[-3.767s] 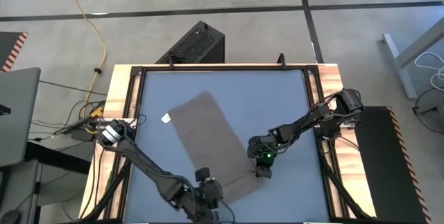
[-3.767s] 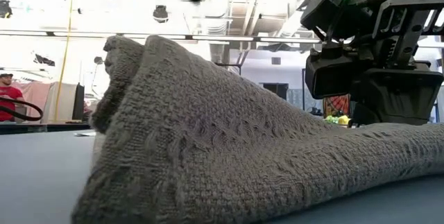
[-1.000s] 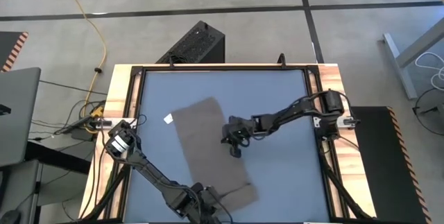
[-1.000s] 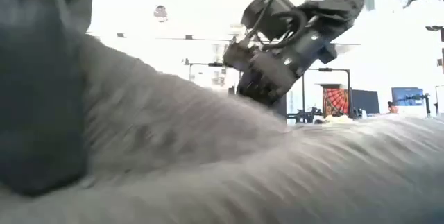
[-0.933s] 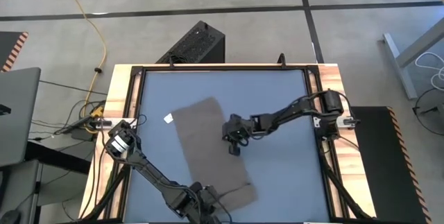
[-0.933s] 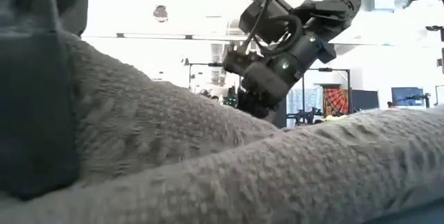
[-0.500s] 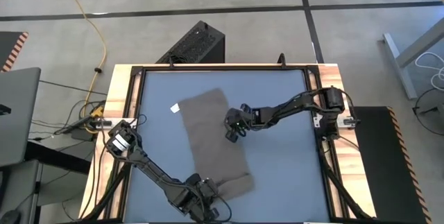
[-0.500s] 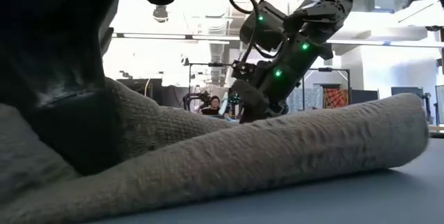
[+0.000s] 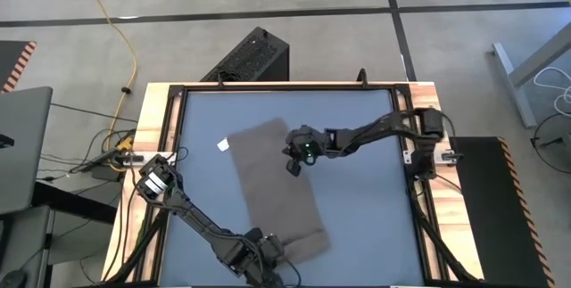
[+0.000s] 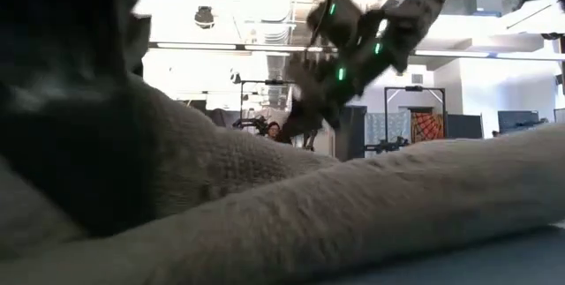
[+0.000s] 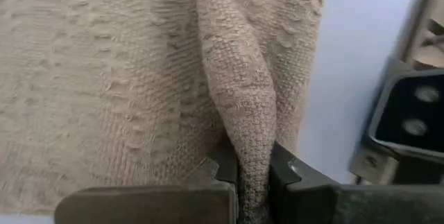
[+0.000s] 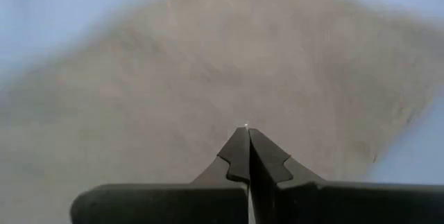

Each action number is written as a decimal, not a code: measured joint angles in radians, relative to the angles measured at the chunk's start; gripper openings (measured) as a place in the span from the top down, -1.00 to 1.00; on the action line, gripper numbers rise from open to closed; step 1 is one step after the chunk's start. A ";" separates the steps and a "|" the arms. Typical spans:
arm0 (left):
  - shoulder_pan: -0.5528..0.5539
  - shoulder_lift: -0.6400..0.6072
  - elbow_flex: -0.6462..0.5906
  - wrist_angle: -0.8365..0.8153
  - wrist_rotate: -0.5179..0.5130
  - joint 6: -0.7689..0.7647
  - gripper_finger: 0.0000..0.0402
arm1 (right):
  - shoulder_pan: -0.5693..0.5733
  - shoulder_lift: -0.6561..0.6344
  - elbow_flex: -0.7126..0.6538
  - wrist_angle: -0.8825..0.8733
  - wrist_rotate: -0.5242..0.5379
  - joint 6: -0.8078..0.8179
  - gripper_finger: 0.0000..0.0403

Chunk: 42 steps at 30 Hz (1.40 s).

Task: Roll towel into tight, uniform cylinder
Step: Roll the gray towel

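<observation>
The taupe towel (image 9: 272,185) lies flat as a long strip, slanting from the table's far left to its near middle. A small white tag (image 9: 223,144) sticks out at its far-left corner. At the near edge my left gripper (image 9: 266,252) is shut on the towel's near end, which is bunched into a raised fold (image 10: 353,206). My right gripper (image 9: 292,165) is shut with nothing between its fingers (image 12: 248,148). It stands over the towel's right long edge, close to the far end. My left gripper pinches a raised fold of the towel's near end (image 11: 251,161) between its two fingers, by the near-left corner. The fold stands up as a ridge running away from the fingers; the rest lies flat on the table. My right gripper is not touching the towel.
The blue-grey table (image 9: 366,199) is bare to the right of the towel and along the far side. A wooden frame (image 9: 152,145) runs round it. A small camera unit (image 11: 409,123) sits at the near edge beside my left gripper. A black box (image 9: 250,56) stands beyond the far edge.
My right gripper has travelled along the towel's right edge toward the table's far edge and a little left, opening and shutting again on the way. The towel's far end has swung a little to the right, its tag corner included. My left gripper keeps its hold on the near end.
</observation>
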 joint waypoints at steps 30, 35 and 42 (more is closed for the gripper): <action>0.024 -0.028 0.000 -0.212 0.032 0.072 0.98 | -0.054 -0.247 -0.145 -0.231 0.305 0.091 0.92; 0.035 -0.028 0.000 -0.215 0.027 0.129 0.98 | -0.034 -0.454 -0.350 0.054 -0.013 -0.001 0.92; 0.029 -0.067 -0.001 -0.141 -0.021 0.238 0.98 | 0.376 -0.547 -0.576 0.265 0.022 0.025 0.92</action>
